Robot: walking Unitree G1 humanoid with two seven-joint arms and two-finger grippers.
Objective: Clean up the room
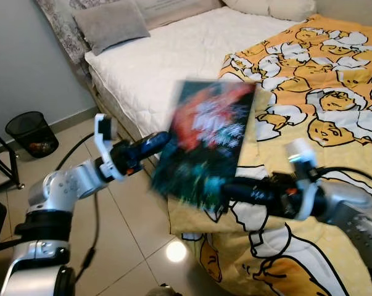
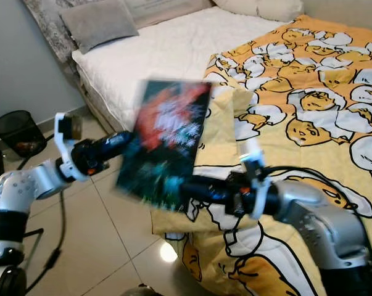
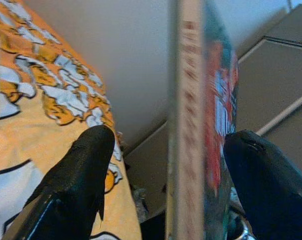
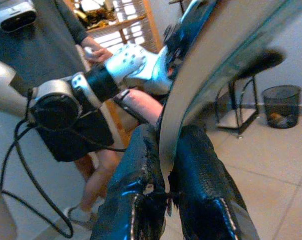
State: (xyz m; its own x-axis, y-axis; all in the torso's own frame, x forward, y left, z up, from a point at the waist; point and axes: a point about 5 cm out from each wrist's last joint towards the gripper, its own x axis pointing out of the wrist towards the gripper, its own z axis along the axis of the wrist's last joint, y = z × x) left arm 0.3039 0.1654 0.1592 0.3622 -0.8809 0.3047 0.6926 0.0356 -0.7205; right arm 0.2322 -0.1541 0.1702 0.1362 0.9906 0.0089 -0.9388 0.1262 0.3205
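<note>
Book: while it is blurring in the head views, the book (image 1: 207, 142) with a dark cover of red and teal is standing upright in the air above the near edge of the bed (image 1: 173, 55).
Right gripper: the right gripper (image 4: 163, 170) is pinching the book's lower edge, fingers closed on it.
Left gripper: the left gripper (image 3: 166, 165) is reaching in from the left, fingers spread wide on either side of the book's edge, not pressing it.
Blanket: a yellow cartoon blanket (image 1: 309, 92) is covering the bed's right side.
Bin: a black mesh bin (image 1: 31, 132) is sitting on the tiled floor at far left.
Person: a person (image 4: 50, 45) is standing beyond the arms.
</note>
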